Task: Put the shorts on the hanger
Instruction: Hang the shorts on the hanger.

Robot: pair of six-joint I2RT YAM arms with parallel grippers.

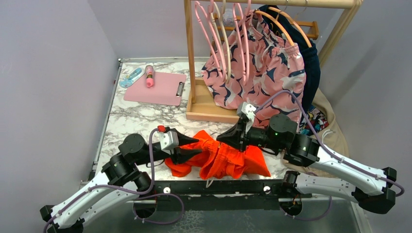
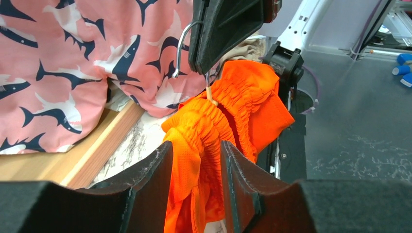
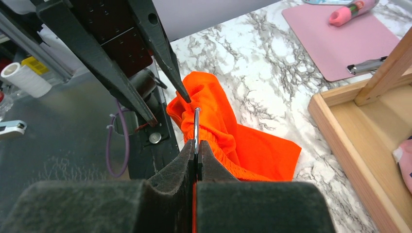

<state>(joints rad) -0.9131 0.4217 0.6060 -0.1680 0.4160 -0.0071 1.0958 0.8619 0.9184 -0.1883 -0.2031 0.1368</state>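
Observation:
The orange-red shorts [image 1: 218,158] hang bunched from the held hanger above the marble table near the front edge, between the two arms. My right gripper [image 1: 224,137] is shut on the metal hook [image 3: 196,125] of the hanger. Only that hook [image 2: 182,43] and a pale-yellow neck [image 2: 211,94] show. The rest of the hanger is hidden inside the shorts' waistband [image 2: 214,121]. My left gripper [image 2: 197,143] is open, and the gathered waistband hangs between its spread fingers. In the right wrist view the left gripper [image 3: 170,110] has one tip at the fabric's top edge.
A wooden rack [image 1: 190,58] stands behind on a wooden base [image 1: 209,114]. It holds pink hangers [image 1: 209,34], orange hangers [image 1: 286,24] and pink shark-pattern shorts [image 1: 262,68]. A pink clipboard [image 1: 155,87] with a pink marker [image 1: 149,76] lies at the back left. A beige garment [image 1: 335,126] is at the right.

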